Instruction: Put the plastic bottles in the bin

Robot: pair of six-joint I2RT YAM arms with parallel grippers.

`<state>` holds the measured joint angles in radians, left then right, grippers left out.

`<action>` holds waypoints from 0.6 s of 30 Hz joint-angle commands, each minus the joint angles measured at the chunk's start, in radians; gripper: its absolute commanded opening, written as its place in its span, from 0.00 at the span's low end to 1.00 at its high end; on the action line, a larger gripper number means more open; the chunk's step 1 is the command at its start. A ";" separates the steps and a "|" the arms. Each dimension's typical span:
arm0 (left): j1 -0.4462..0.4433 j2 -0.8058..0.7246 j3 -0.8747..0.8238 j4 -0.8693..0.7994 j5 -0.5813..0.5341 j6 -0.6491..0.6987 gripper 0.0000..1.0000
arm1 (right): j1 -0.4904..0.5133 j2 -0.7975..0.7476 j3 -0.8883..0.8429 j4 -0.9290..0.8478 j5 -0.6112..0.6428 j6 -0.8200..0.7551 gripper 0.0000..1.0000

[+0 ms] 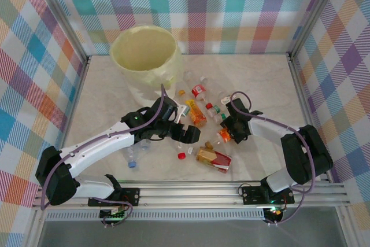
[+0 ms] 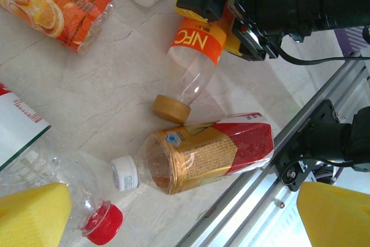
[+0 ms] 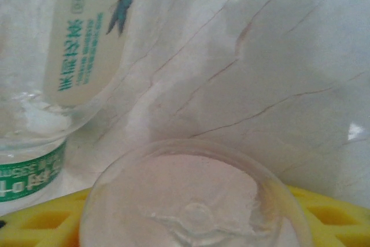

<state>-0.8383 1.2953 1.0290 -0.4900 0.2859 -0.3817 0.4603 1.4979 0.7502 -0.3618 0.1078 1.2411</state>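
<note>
- NFC bottle [image 2: 193, 67]: clear, orange label, brown cap, lying on its side on the table [image 1: 260, 85], just right of centre; cap end points at the red-and-gold bottle [image 2: 214, 151] and sits just beside it.
- Handling, my read: empty, so v. light. Thin walls will dent under a hard squeeze, and the smooth round body can roll or slip. Best hold is across the body at the label band; neck/cap is stiffer but narrow.
- Right tool [image 2: 217, 24]: jaws either side of the bottle's base end, yellow pads against the orange label, so it is closing on it. Right wrist view has the clear base [image 3: 193, 201] sitting between the yellow fingers.
- Hold will be near the base, not mid-body, so the cap end may droop on lifting.
- Left tool [image 2: 182, 218]: jaws wide apart, nothing between them, hanging over the pile left of the NFC bottle.
- Other bottles close by: orange-label bottle [image 2: 52, 4] further off, crushed clear bottle w/ red cap [image 2: 104, 227], green-banded clear bottle [image 3: 34, 172] just beside the right tool.
- Blue-cap bottle [image 1: 136, 154] lies apart, near left.
- Bin [image 1: 144, 76]: far left, upright, well apart from the NFC bottle; no bottles visible in it from above.
- Most bottles are on the table, so the task looks early.
</note>
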 commanded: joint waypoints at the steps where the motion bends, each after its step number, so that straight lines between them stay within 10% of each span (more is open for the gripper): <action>1: -0.015 -0.013 0.022 0.021 0.004 0.000 1.00 | 0.023 0.010 0.042 0.117 -0.061 0.001 0.62; 18: -0.011 -0.012 -0.014 0.129 0.069 -0.047 0.96 | 0.018 -0.197 0.151 0.001 0.025 -0.309 0.59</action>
<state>-0.8383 1.2949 1.0237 -0.4095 0.2993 -0.4301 0.4789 1.3502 0.8612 -0.3550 0.1352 1.0702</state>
